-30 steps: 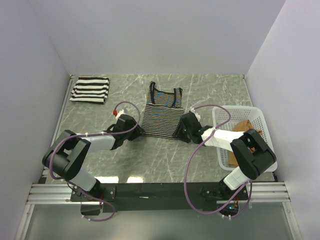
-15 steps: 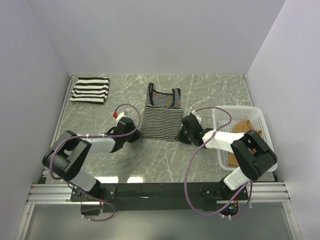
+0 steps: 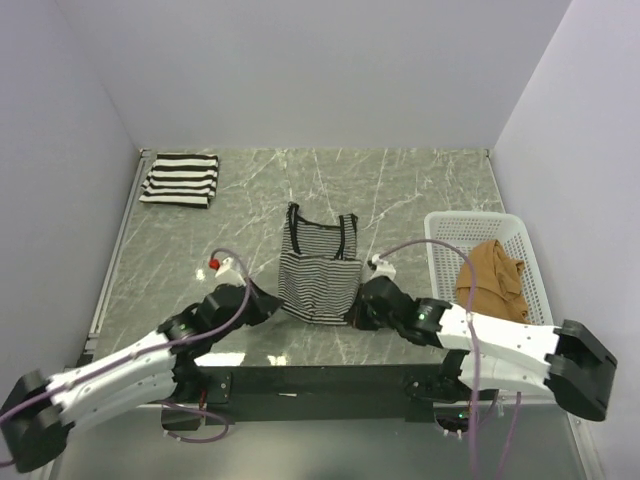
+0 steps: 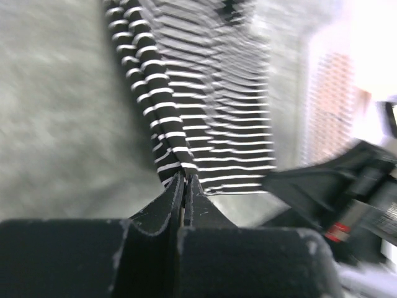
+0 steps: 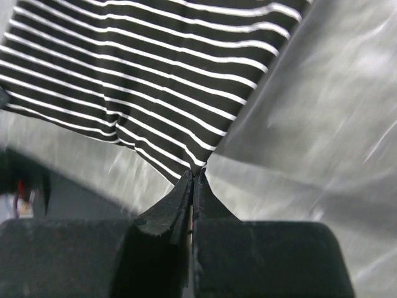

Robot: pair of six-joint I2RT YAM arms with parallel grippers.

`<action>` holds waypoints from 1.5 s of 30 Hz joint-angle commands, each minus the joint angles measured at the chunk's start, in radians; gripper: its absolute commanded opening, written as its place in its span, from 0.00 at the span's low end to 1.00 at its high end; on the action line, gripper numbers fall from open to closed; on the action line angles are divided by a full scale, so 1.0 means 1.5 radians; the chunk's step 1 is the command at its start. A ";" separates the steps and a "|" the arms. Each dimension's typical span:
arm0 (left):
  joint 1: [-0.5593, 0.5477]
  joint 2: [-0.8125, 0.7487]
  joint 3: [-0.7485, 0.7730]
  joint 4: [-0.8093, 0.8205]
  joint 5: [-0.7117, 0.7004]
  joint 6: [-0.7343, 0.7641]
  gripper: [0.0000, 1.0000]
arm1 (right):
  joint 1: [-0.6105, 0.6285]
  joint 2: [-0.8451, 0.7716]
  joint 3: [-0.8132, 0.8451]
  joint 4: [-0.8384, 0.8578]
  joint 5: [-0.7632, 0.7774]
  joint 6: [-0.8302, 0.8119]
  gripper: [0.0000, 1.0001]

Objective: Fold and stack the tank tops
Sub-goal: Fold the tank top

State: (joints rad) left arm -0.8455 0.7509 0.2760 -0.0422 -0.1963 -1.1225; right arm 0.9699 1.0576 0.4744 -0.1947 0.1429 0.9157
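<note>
A thin-striped tank top with dark trim hangs stretched between both grippers near the table's front middle. My left gripper is shut on its lower left corner. On the other side, my right gripper pinches the lower right corner. Its straps point away from me, toward the back. A wide-striped tank top lies folded at the back left. The tan-brown tank top sits crumpled inside the white basket.
The white lattice basket stands at the right side of the marble table. Grey walls close in the table at the back and on both sides. A metal rail runs along the left edge.
Both grippers closed on the thin-striped top's lower corners and pulled it toward the front edge. Both arms have drawn back low over the table, and the top now lies nearer to me.
</note>
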 commanded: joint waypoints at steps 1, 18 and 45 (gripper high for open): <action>-0.048 -0.128 -0.008 -0.123 -0.040 -0.064 0.01 | 0.076 -0.075 -0.001 -0.064 0.065 0.066 0.00; -0.068 -0.026 0.254 -0.171 -0.211 0.014 0.01 | -0.147 -0.060 0.181 -0.090 -0.088 -0.080 0.00; 0.458 0.616 0.558 0.050 0.169 0.169 0.56 | -0.387 0.578 0.740 -0.146 -0.191 -0.277 0.61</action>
State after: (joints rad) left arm -0.1497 1.7641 1.1404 0.0151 0.0334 -0.9012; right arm 0.3576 2.1036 1.6897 -0.4324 -0.2699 0.5472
